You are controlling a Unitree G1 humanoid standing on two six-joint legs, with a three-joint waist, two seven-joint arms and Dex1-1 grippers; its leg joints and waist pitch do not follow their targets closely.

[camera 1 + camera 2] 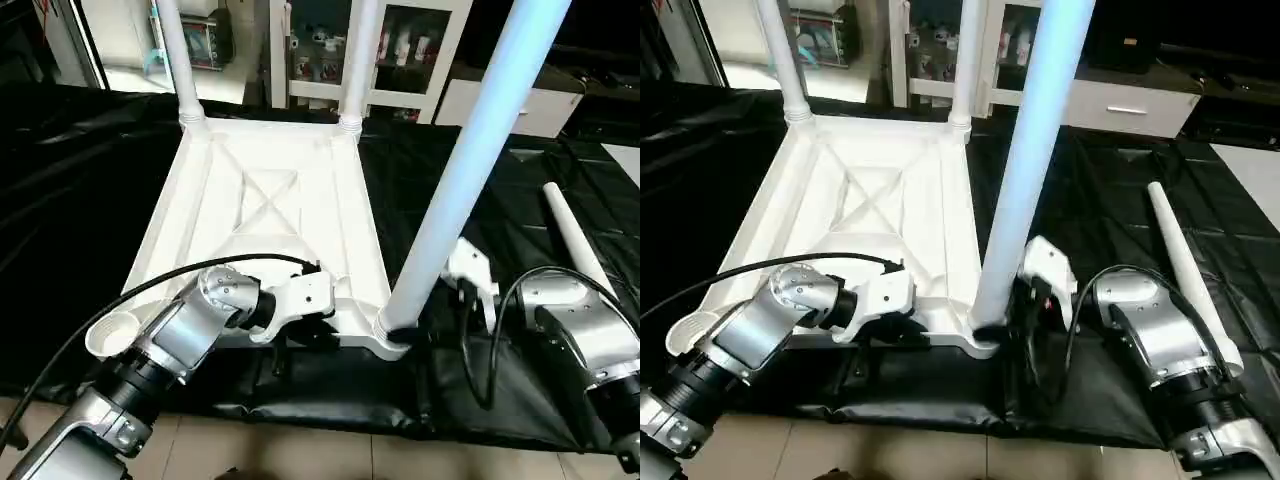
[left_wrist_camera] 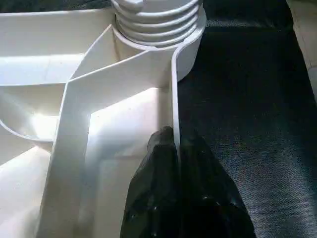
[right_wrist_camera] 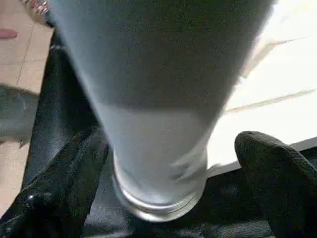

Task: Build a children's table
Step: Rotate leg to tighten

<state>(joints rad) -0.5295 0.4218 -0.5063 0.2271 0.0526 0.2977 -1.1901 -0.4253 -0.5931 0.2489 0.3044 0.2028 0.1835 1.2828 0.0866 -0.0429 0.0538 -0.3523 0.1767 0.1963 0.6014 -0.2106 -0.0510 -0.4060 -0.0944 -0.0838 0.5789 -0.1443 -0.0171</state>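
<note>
The white tabletop [image 1: 300,225] lies upside down on black cloth, its X-braced ribs facing up. Two legs [image 1: 178,60] [image 1: 358,60] stand in its far corner sockets. A third leg [image 1: 470,160] stands in the near right socket. A fourth leg [image 1: 575,240] lies loose on the cloth to the right. The near left socket [image 1: 112,335] is empty. My left gripper [image 2: 174,148] is shut on the tabletop's near rim wall, close to the threaded end of the near right leg [image 2: 158,20]. My right gripper [image 3: 168,188] is open, one finger [image 3: 64,183] on each side of that leg's base.
Black cloth [image 1: 90,180] covers the work surface, and its front edge meets tiled floor [image 1: 300,455]. A white cabinet with glass doors [image 1: 400,50] stands behind the table. A black cable [image 1: 200,270] loops over my left forearm, and another cable [image 1: 495,330] hangs by my right wrist.
</note>
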